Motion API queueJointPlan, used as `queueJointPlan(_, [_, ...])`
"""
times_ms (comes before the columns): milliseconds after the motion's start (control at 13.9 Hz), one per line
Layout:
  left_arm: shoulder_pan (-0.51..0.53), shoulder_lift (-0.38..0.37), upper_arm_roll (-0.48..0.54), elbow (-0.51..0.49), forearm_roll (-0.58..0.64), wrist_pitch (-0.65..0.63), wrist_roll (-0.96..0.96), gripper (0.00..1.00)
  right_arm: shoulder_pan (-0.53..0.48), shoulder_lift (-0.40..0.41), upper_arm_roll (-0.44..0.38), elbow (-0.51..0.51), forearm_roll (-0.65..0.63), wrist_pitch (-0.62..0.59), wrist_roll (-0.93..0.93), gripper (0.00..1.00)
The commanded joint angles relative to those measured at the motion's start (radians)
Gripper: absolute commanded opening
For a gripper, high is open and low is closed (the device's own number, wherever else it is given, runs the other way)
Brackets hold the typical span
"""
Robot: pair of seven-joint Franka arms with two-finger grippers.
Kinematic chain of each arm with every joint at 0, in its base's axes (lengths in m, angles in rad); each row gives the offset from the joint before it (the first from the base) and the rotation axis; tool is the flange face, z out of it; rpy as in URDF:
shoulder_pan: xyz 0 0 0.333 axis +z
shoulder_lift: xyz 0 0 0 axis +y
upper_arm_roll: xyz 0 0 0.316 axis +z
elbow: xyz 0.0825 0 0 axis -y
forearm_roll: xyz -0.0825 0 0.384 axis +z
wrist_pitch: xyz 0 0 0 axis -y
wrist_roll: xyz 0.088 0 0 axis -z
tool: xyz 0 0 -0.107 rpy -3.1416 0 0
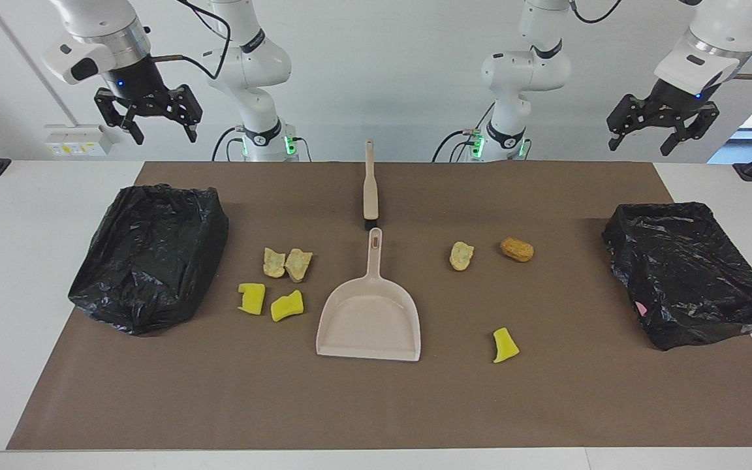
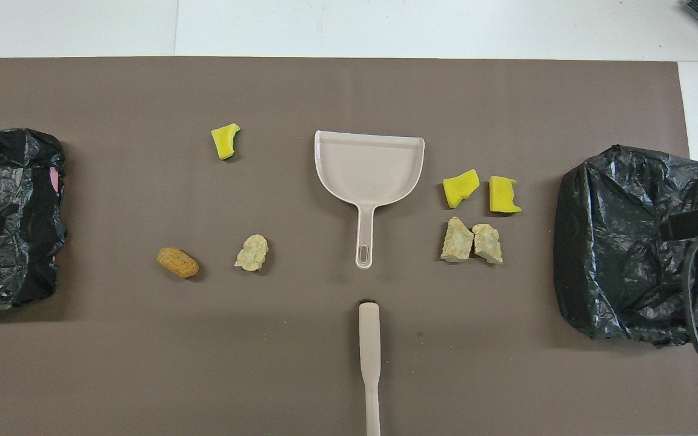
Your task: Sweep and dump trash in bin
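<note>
trash (image 1: 274,262): 7 scraps lay on the brown mat around the dustpan (image 1: 369,323), 3 yellow spongy, 4 tan-brown bready | brush (image 2: 369,357) handle cut off in overhead view | left gripper (image 1: 662,130) and right gripper (image 1: 149,117) hung raised, fingers apart, empty

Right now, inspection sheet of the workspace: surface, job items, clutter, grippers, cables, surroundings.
Surface: brown mat on white table.
Job's things: seven trash scraps loose on mat, four toward right arm's end, three toward left's; dustpan and brush mid-mat; black-bagged bins at both ends.
Clutter: nothing seen.
Grippers: right gripper and left gripper open, raised, empty, waiting.
Cables: black leads along arms.
Surroundings: white wall, wall socket.
</note>
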Motion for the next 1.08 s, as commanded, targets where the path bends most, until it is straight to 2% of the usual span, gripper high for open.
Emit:
queueJointPlan(0, [0.002,-0.019,-0.004,-0.023,-0.004,-0.009,0.010,1.00,-0.016,-0.008,0.001,-0.012,0.012,0.007,-0.018,1.00])
queueJointPlan(504, [-0.005,-0.024,-0.011,-0.024,-0.006,-0.007,0.004,1.00,-0.019,-0.009,-0.007,-0.013,0.001,0.003,-0.021,1.00])
queueJointPlan(648, [-0.007,-0.025,-0.021,-0.028,-0.007,0.000,0.002,1.00,-0.005,-0.043,0.004,-0.071,0.003,0.013,-0.014,1.00])
queueJointPlan(791, [-0.005,-0.044,-0.059,-0.067,-0.009,0.007,0.001,1.00,-0.005,-0.049,0.004,-0.082,0.003,0.018,-0.012,1.00])
queueJointPlan(1007, [-0.005,-0.116,-0.125,-0.191,-0.015,0.037,-0.013,1.00,-0.008,-0.044,0.002,-0.071,0.004,0.004,-0.018,1.00])
